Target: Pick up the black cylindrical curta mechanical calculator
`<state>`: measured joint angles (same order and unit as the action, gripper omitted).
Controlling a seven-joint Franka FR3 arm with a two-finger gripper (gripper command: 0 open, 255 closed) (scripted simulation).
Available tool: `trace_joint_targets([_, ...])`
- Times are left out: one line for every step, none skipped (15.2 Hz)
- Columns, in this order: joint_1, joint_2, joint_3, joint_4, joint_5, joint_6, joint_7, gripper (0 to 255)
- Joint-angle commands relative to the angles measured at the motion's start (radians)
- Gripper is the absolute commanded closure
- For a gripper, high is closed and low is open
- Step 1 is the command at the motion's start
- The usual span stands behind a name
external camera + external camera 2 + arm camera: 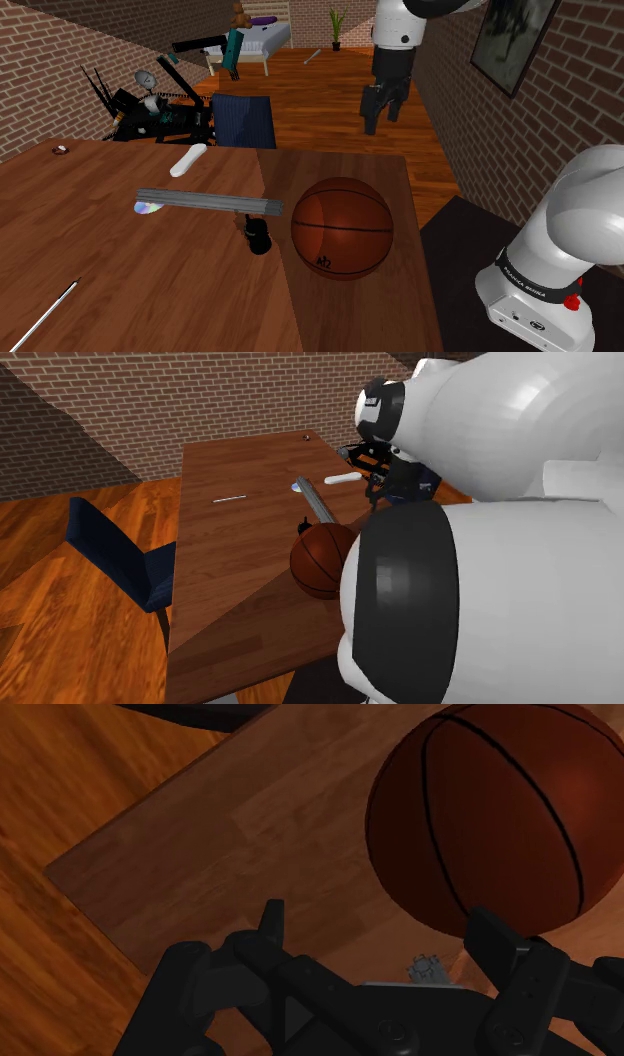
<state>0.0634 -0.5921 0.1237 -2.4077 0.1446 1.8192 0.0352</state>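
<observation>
I read the gripper (383, 120) as open, fingers apart and empty, high over the table (100, 250) edge. The calculator (258, 236) sits on the table just beside the ball (341, 228), well apart from the gripper.

This is a room in a home. It has brick walls (50, 90) and a wood floor (310, 100). Far back stands a bed (258, 38) with a green plant (336, 25) near it. A picture (512, 40) hangs on the right wall. A blue chair (245, 122) sits at the big wooden table (90, 240).
</observation>
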Motion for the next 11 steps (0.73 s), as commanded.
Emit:
trace_joint_targets([0.014, 0.048, 0.031, 0.003, 0.022, 0.049, 0.032, 0])
trace_joint_targets([0.020, 0.074, 0.045, 0.005, 0.030, 0.074, 0.046, 0])
trace_joint_targets([0.025, 0.101, 0.059, 0.008, 0.038, 0.099, 0.060, 0])
trace_joint_targets([0.031, 0.129, 0.073, 0.013, 0.045, 0.123, 0.074, 0])
trace_joint_targets([0.036, 0.158, 0.087, 0.019, 0.051, 0.147, 0.088, 0])
trace_joint_targets([0.041, 0.187, 0.101, 0.026, 0.056, 0.171, 0.102, 0])
trace_joint_targets([0.045, 0.218, 0.114, 0.034, 0.061, 0.195, 0.116, 0])
trace_joint_targets([0.050, 0.249, 0.128, 0.044, 0.064, 0.218, 0.130, 0])
trace_joint_targets([0.054, 0.281, 0.141, 0.055, 0.066, 0.240, 0.145, 0])
trace_joint_targets([0.058, 0.313, 0.154, 0.067, 0.067, 0.262, 0.160, 0])
trace_joint_targets([0.063, 0.346, 0.166, 0.081, 0.066, 0.284, 0.175, 0])
